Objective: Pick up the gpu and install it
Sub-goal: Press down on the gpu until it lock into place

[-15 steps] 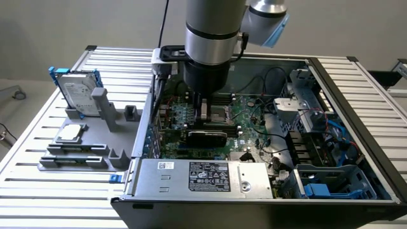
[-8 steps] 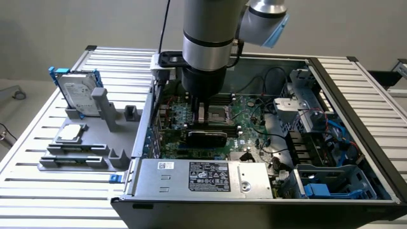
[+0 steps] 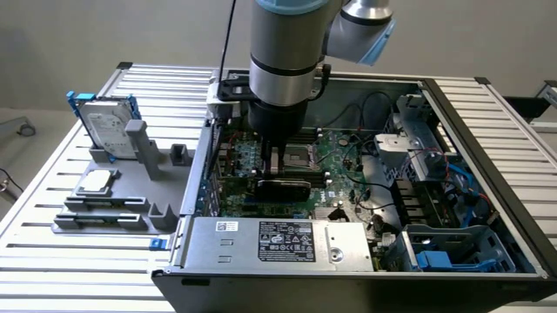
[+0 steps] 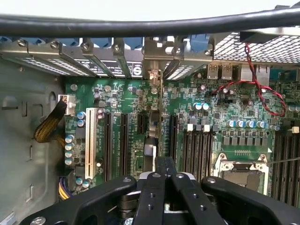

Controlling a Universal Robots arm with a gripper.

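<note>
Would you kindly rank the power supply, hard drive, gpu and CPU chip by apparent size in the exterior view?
1. Power supply.
2. Hard drive.
3. gpu; the end effector hides part of the gpu.
4. CPU chip.

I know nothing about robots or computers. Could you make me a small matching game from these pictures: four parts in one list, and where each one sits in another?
Things:
1. gpu
2. hard drive
3. CPU chip
4. power supply

Places:
A. lying on the grey holder, outside the case
B. on the motherboard, below the end effector
C. inside the case, by its nearest wall in the exterior view
D. standing upright on the grey holder

Pairs: 1-B, 2-D, 3-A, 4-C
</note>
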